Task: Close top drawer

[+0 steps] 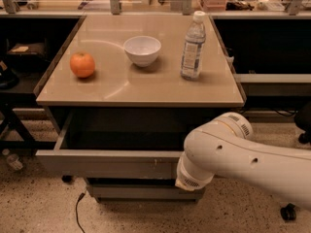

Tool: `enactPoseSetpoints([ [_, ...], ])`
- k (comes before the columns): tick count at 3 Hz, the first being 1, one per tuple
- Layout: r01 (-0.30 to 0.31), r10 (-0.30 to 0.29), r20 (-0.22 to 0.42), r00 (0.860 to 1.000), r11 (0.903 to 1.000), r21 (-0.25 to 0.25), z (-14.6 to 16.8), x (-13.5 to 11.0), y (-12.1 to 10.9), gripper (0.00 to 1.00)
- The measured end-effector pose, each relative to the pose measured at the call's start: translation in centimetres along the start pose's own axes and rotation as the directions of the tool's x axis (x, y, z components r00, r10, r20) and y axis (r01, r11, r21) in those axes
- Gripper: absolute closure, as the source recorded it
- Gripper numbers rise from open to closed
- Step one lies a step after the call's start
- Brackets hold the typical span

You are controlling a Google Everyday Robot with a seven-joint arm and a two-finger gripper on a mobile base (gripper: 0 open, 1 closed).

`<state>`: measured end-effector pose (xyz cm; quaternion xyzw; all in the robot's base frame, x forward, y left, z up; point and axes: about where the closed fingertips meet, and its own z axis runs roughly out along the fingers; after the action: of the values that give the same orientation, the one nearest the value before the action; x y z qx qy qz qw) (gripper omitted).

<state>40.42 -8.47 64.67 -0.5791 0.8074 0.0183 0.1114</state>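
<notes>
Tan tabletop [146,86] holding one orange [82,64] at left, one white bowl [142,50] centre, and one clear water bottle [193,46] upright at right. Items stand apart. Speckled floor [39,203] below.

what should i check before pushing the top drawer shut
1. Top drawer pulled out, front square to the cabinet: ok.
2. Nothing sticking up from the tray: ok where visible; the right part is hidden behind the arm.
3. Gripper low at the drawer front, right of centre; contact with the front: cannot tell.
4. Orange, bowl and bottle on the tabletop, back from its front edge: ok.
5. Floor cable lies below the drawer's path: ok.
</notes>
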Motion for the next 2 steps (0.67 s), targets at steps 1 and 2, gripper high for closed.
enactPoseSetpoints([
  [1,-0.014,0.016,-0.042,0.999,0.9989,0.045,1.09,-0.25,-3.04,1.00],
  [2,-0.018,0.022,-0.056,0.998,0.9983,0.055,1.44,-0.18,-3.92,1.00],
])
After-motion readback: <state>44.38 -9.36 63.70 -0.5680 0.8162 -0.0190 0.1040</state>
